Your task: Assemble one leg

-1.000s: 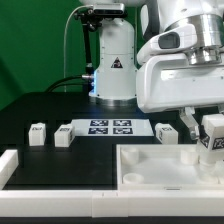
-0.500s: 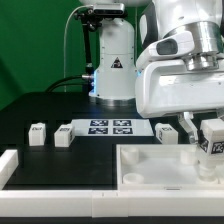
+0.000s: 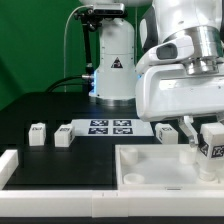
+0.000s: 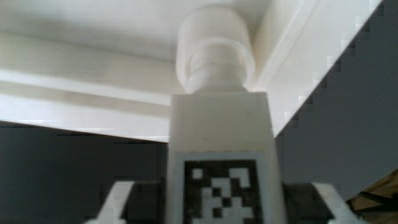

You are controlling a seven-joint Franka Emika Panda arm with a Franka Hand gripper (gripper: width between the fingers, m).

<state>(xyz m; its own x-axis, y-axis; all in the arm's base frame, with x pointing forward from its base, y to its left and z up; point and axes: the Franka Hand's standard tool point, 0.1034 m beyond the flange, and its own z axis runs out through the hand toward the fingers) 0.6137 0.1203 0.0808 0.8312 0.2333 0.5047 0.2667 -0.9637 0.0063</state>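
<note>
Exterior view: I see the arm's white two-finger gripper [image 3: 207,138] hanging at the exterior view's right, its jaws closed to a narrow gap on a small white stubby plastic leg [image 3: 212,148]. The leg's square black-and-white tag faces the camera. The leg stands about upright between the fingers, over the near right corner area of the large white square tray-like part [image 3: 150,172]. I cannot tell whether its lower end touches that part. Beyond the tray-like part, on the black table [image 3: 30,108], lies the thin flat white marker board [image 3: 110,127]. A spare white tagged block [image 3: 38,133] and a second spare block [image 3: 63,136] sit to the exterior view's left of it. A third spare block [image 3: 164,131] sits just beside its other end. Wrist view: the leg [image 4: 221,120] fills the middle of the picture, its tagged end nearest the camera. Its rounded end points away toward the white wall of the tray-like part [image 4: 71,80]. The fingertips [image 4: 121,205] flank the tagged end on both sides. The picture is too blurred to make out the contact itself.
</note>
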